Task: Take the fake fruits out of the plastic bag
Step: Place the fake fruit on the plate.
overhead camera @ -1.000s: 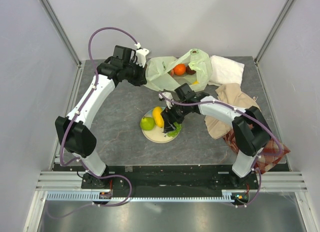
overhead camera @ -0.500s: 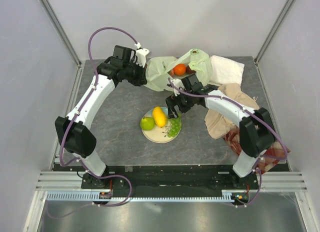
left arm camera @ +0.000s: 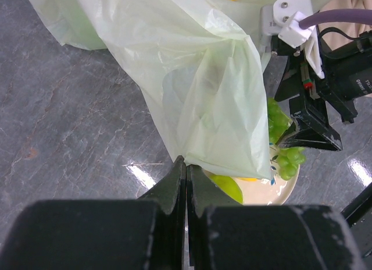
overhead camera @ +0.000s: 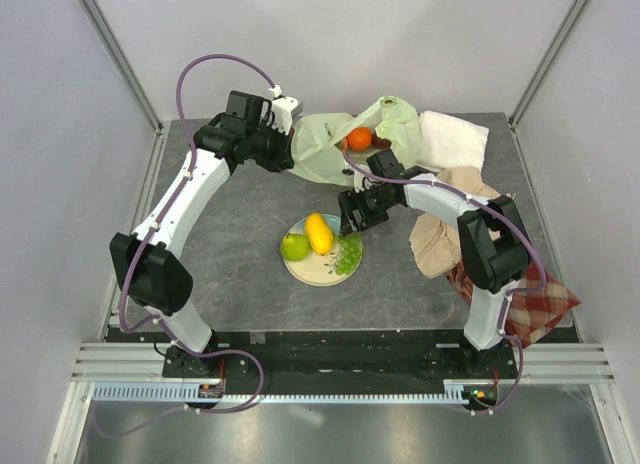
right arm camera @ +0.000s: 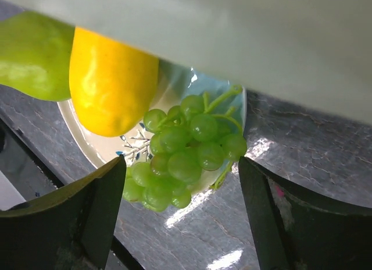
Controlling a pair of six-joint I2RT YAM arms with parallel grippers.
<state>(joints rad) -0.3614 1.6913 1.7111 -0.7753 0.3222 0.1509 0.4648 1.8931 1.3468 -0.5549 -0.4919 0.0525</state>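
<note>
The pale-green plastic bag lies at the back of the table, and an orange and a dark fruit show in its open mouth. My left gripper is shut on the bag's edge, its jaws pressed together at the bag's lower corner. On a plate lie a green pear, a yellow mango and green grapes. My right gripper hangs open above the plate's far edge. Nothing is between its fingers, and the grapes lie below the right gripper.
A white cloth lies at the back right. A beige cloth and a plaid cloth lie under and beside the right arm. The bag hangs across the top of the right wrist view.
The right gripper has stayed open and drawn back a little over the plate toward the bag. The left arm has kept still, holding the bag.
</note>
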